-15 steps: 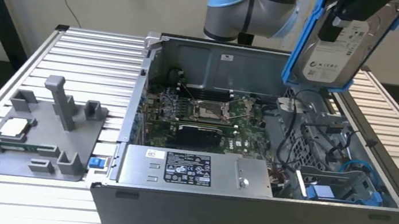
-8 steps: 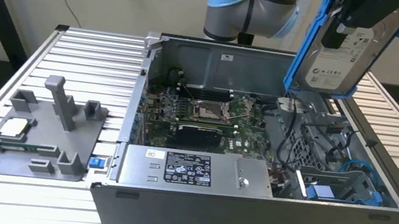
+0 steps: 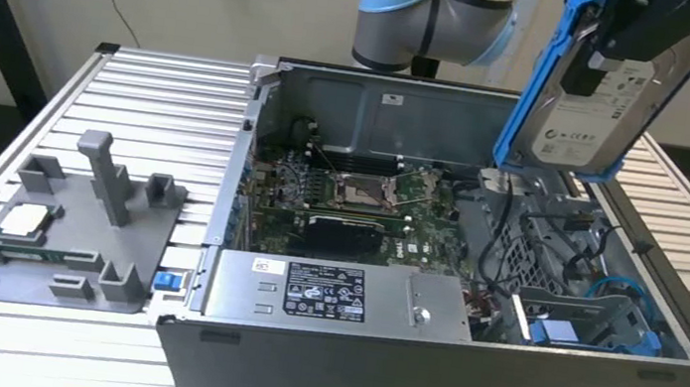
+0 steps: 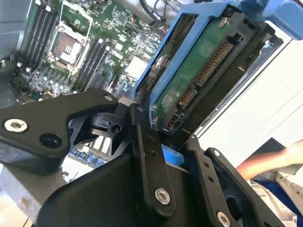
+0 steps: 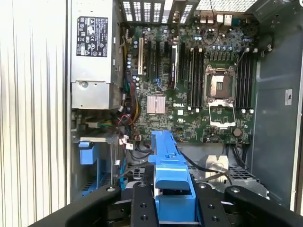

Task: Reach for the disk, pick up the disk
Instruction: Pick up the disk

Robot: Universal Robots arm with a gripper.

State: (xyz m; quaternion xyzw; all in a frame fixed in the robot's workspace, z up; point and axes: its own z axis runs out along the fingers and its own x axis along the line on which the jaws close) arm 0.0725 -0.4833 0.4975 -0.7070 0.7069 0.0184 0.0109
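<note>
You are looking at a slatted metal table (image 3: pixel 157 99) with an open computer case (image 3: pixel 430 365) lying on its side, the motherboard (image 3: pixel 359 195) and its bare processor socket (image 3: pixel 359 191) exposed inside. Toward the exterior view's left, a grey plastic fixture (image 3: pixel 72 238) sits on the slats with a small white-silver chip (image 3: pixel 24 219) resting in it. The grey power supply (image 3: pixel 338 296) with its black-and-white sticker lies along the near wall of the case. Your arm (image 3: pixel 435 15) comes in from above, and the gripper (image 3: pixel 632 46) has closed on the disk (image 3: pixel 586 115), which hangs upright in the air above the case's drive-bay side, clear of the case floor, white label facing the camera and blue frame along its edges. In the second wrist view the black fingers (image 4: pixel 149 161) clamp the blue frame, and you see the disk's (image 4: pixel 199 71) green circuit board and connector edge tilted above the motherboard (image 4: pixel 94 52). In the first wrist view the blue frame (image 5: pixel 170 175) sits pinched between the two fingers (image 5: pixel 144 203), with the motherboard (image 5: pixel 189 85) and power supply (image 5: pixel 92 56) below. A person's hand (image 4: pixel 270 161) shows at the edge of the second wrist view.
</note>
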